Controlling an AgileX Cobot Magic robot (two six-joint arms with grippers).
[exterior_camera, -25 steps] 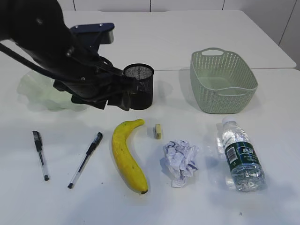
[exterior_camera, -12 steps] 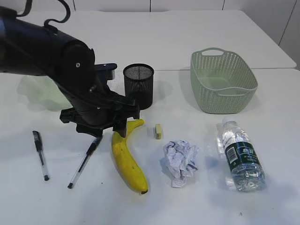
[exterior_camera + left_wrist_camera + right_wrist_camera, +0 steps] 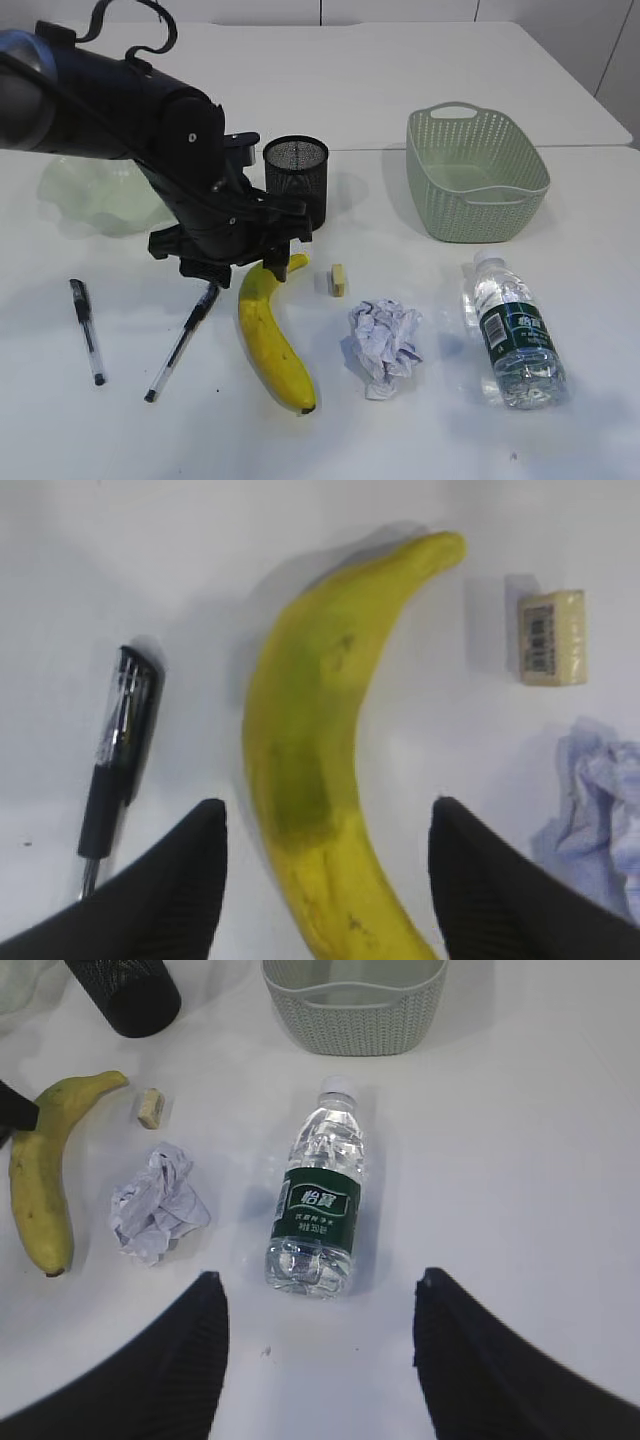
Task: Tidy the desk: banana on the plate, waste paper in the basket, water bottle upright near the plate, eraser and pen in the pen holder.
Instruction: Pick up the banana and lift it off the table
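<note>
The banana (image 3: 300,770) has smooth, matt yellow skin. The pen holder (image 3: 296,182) at upper centre is black wire mesh, probably metal. The basket (image 3: 476,176) is pale green woven-look plastic. The bottle (image 3: 317,1208) is clear glossy plastic; the waste paper (image 3: 155,1205) is crumpled and rough.

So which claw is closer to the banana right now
Left. The left claw hangs open directly over the banana, fingers on either side. The right claw is open short of the lying water bottle, well off to the banana's side.
</note>
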